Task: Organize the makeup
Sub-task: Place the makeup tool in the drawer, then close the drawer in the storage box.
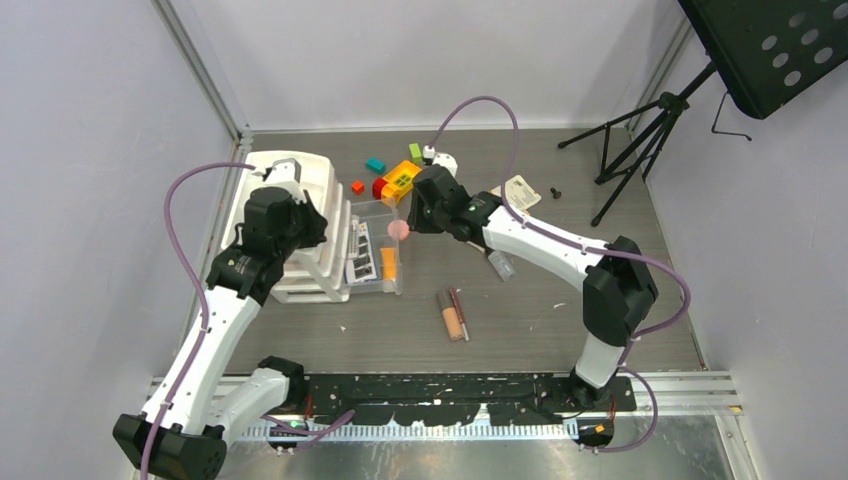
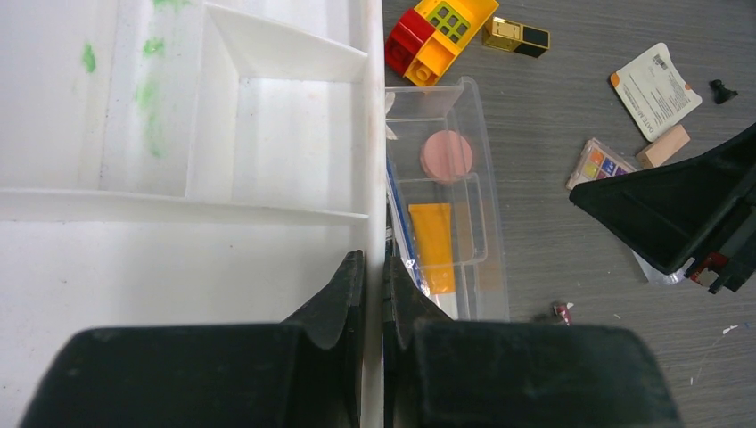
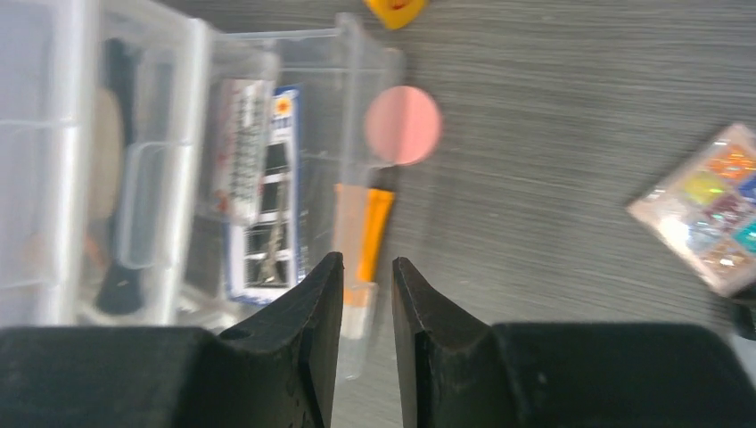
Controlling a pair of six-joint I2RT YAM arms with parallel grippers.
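The left gripper (image 2: pixel 374 263) hangs over the white organizer (image 2: pixel 267 116) at the tabletop's left edge, its jaws pressed together right at the organizer's right wall. The right gripper (image 3: pixel 367 263) hovers over the clear bin (image 2: pixel 406 134) beside the organizer, jaws slightly spread with nothing between them. Under the bin's edge, a pink compact (image 2: pixel 446 155) lies at the far end and an orange tube (image 2: pixel 432 242) nearer. A palette (image 2: pixel 601 163) and a lipstick (image 2: pixel 516 36) lie toward the far edge. A beige tube (image 1: pixel 450 316) and a red pencil (image 1: pixel 461 312) lie mid-tabletop.
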